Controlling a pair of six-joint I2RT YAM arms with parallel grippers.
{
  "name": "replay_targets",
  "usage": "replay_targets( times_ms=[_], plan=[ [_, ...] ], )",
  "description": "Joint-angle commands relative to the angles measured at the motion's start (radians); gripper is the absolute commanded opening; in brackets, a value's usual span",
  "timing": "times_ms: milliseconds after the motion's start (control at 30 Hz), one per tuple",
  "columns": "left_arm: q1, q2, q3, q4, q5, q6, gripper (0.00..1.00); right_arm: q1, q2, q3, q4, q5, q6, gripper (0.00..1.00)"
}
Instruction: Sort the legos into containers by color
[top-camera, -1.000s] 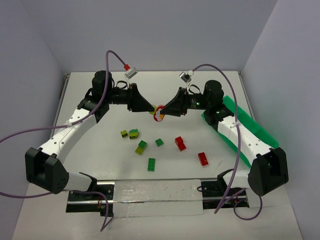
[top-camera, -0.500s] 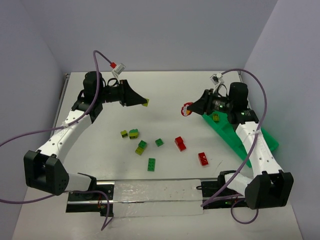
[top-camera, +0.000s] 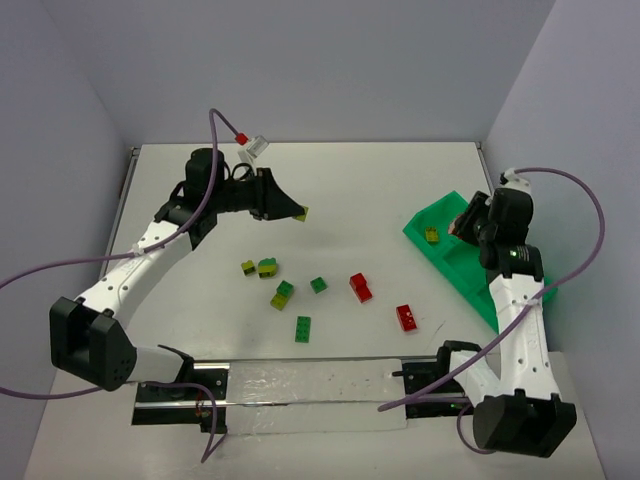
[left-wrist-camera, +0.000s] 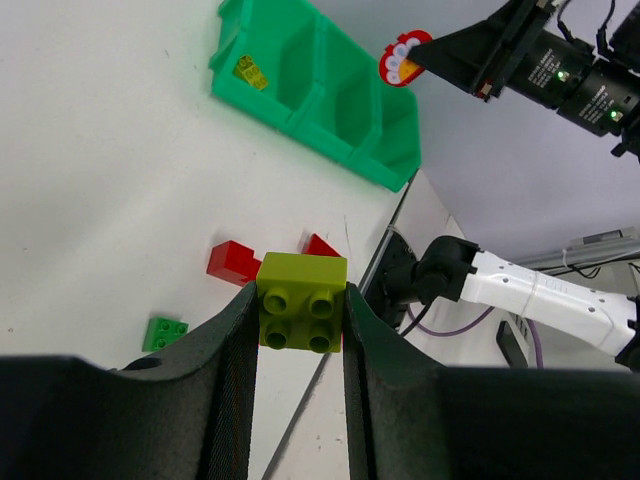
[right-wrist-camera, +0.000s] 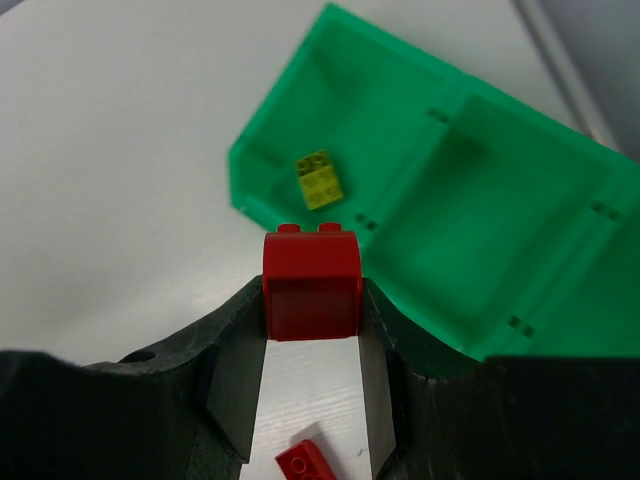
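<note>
I read the left gripper (left-wrist-camera: 300, 318) as clamped on a yellow-green brick (left-wrist-camera: 301, 300). The brick's studs face the wrist camera, and it is held above the middle of the bench (top-camera: 380, 190), a little toward the far side. The right gripper (right-wrist-camera: 311, 318) is clamped on a red brick (right-wrist-camera: 311, 275), its studs pointing toward the tray (top-camera: 448, 256), over the rim of the end compartment. The tray lies at the right edge, its long axis angled toward the near-right corner. One yellow-green piece (right-wrist-camera: 320, 180) lies in that end compartment.
</note>
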Motion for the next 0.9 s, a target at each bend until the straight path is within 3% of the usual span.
replay_targets(
  times_ms=[0,233,467,500,633,733,867],
  plan=[
    [-0.012,0.027,0.032,0.005,-0.031,0.030,0.00,-0.050,-0.034,-0.061,0.020,0.271,0.102,0.00],
    [-0.014,0.066,0.058,-0.086,-0.092,0.113,0.00,-0.074,0.010,-0.114,0.100,0.358,0.163,0.02],
    [-0.014,0.057,0.044,-0.125,-0.155,0.134,0.00,-0.091,0.109,-0.162,0.191,0.372,0.190,0.19],
    [-0.014,0.057,0.042,-0.125,-0.154,0.133,0.00,-0.093,0.122,-0.164,0.201,0.379,0.191,0.34],
    [-0.014,0.053,0.040,-0.122,-0.158,0.127,0.00,-0.092,0.163,-0.166,0.223,0.396,0.192,0.67],
    [-0.014,0.055,0.045,-0.124,-0.152,0.123,0.00,-0.093,0.154,-0.167,0.237,0.381,0.192,0.75],
    [-0.015,0.066,0.054,-0.124,-0.145,0.117,0.00,-0.091,0.111,-0.153,0.235,0.315,0.186,0.76]
  ],
)
